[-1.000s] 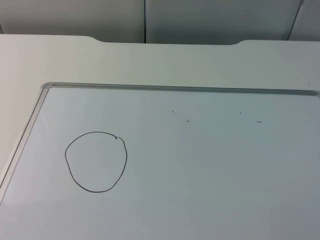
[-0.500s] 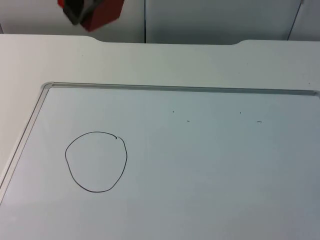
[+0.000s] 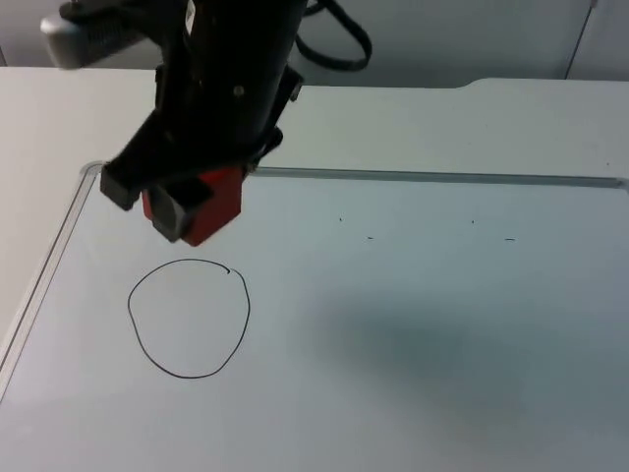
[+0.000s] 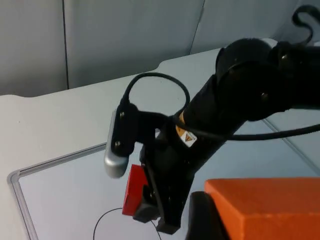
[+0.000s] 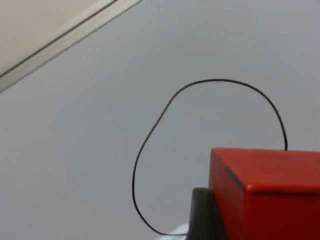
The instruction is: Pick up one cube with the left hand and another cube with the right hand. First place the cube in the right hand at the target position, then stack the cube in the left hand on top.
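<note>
R gripper [image 3: 147, 204] is clamped on the red cube [image 3: 218, 202] and hangs in the air just past the circle's [image 3: 189, 318] 12 o'clock edge in the top view, not yet over its middle. The R wrist view shows the red cube [image 5: 270, 195] low over the circle line [image 5: 150, 135]. It's there because the red cube goes down first as the base, so it needs centring in the ring before letting go.

L gripper [image 4: 225, 220] is closed on the orange cube [image 4: 270, 210], judging by the finger pressed to its side. It waits up and back, with the R arm and red cube [image 4: 132, 190] ahead at approx 11 o'clock. Prob held clear so the arms don't clash and the base can settle first.

The circle is drawn on a whiteboard [image 3: 442, 344], toward its 10 o'clock part.

Next, I judge: shift toward 6 o'clock, lower flat, release.
</note>
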You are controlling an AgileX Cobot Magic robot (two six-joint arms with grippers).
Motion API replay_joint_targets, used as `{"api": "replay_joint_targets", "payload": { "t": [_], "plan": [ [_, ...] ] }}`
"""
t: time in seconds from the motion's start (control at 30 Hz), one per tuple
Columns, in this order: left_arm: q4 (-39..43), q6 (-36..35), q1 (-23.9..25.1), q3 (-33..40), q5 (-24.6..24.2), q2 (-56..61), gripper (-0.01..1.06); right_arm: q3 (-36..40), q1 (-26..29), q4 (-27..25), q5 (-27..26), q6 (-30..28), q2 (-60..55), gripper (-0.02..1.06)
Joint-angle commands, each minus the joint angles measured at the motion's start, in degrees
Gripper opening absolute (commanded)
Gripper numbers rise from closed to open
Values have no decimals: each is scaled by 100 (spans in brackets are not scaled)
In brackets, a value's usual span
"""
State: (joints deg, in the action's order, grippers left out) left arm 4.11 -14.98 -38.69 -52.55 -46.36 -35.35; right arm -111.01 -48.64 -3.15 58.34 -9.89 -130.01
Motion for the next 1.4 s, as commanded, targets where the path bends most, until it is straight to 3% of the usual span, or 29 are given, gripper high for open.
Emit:
{"api": "replay_joint_targets", "payload": {
  "t": [0.0, 0.53, 1.37],
  "plan": [
    [8, -44, -34, 18, 66, 4, 0, -56, -53, 26, 18, 6, -72, 0],
    [53, -44, -34, 18, 66, 4, 0, -56, -178, 315, -82, 52, -750, 0],
    [52, -44, -34, 18, 55, 4, 0, -45, -275, 150, -441, 52, -1082, 0]
  ]
}}
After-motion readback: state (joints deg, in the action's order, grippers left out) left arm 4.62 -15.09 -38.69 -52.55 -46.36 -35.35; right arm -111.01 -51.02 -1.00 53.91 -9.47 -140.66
